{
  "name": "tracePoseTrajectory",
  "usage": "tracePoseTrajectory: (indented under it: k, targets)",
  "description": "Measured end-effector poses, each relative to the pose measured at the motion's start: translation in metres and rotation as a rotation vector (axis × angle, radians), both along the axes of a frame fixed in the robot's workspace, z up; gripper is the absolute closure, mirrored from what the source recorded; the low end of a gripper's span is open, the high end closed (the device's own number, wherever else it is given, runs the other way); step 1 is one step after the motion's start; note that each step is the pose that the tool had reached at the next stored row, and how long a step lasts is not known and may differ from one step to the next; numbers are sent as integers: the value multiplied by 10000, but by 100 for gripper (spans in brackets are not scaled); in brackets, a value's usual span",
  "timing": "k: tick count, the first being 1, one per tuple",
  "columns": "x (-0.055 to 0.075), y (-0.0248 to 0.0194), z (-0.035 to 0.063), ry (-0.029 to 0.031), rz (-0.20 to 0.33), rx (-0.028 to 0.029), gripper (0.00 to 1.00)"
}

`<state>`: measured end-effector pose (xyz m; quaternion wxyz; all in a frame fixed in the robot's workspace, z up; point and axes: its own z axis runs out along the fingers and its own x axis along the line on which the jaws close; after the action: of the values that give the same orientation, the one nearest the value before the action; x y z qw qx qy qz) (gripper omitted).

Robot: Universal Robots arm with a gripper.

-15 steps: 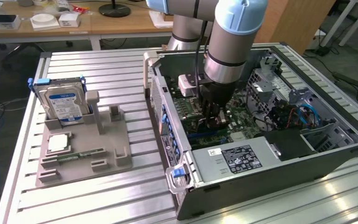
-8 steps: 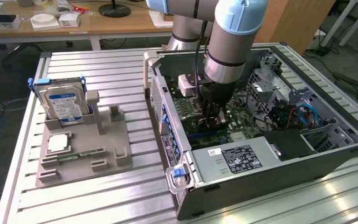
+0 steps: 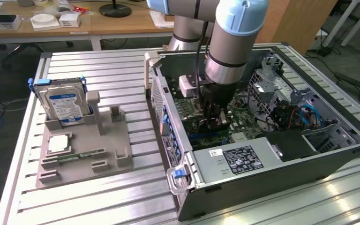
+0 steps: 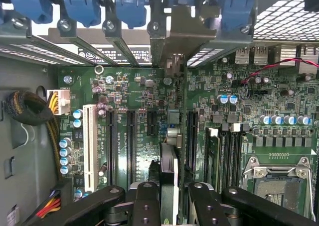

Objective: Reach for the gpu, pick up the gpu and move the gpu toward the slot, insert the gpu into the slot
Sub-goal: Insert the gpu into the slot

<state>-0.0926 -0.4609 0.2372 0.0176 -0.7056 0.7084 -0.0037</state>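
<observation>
Beside my workplace a grey holder tray (image 3: 80, 161) lies on the ribbed metal table (image 3: 123, 197). In it a hard drive (image 3: 64, 105) stands upright, and a small memory stick (image 3: 80, 155) stands on its long edge. Behind, a wooden desk (image 3: 105, 26) carries white boxes (image 3: 55, 21).

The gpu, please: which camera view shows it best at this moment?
The wrist view: the gpu stands edge-on between the gripper fingers, over the motherboard slots, its bracket reaching the case's rear wall. In the exterior view the arm covers it; only the gripper inside the computer case is clear.
</observation>
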Motion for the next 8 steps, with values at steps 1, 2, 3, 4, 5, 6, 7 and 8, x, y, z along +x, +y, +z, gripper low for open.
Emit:
tracePoseTrajectory:
  k: [1, 2, 3, 4, 5, 6, 7, 8]
  targets:
    - [-1, 0, -2, 0, -1, 0, 73]
    - [-4, 0, -3, -1, -1, 0, 73]
    - [-6, 0, -6, -1, -2, 1, 73]
    - [-8, 1, -8, -1, -1, 1, 73]
    - [-11, 1, -10, -1, 0, 1, 73]
    - [-12, 1, -11, -1, 1, 0, 73]
    - [-13, 0, -13, -1, 2, 0, 73]
    - [-13, 1, -13, 0, 2, 0, 73]
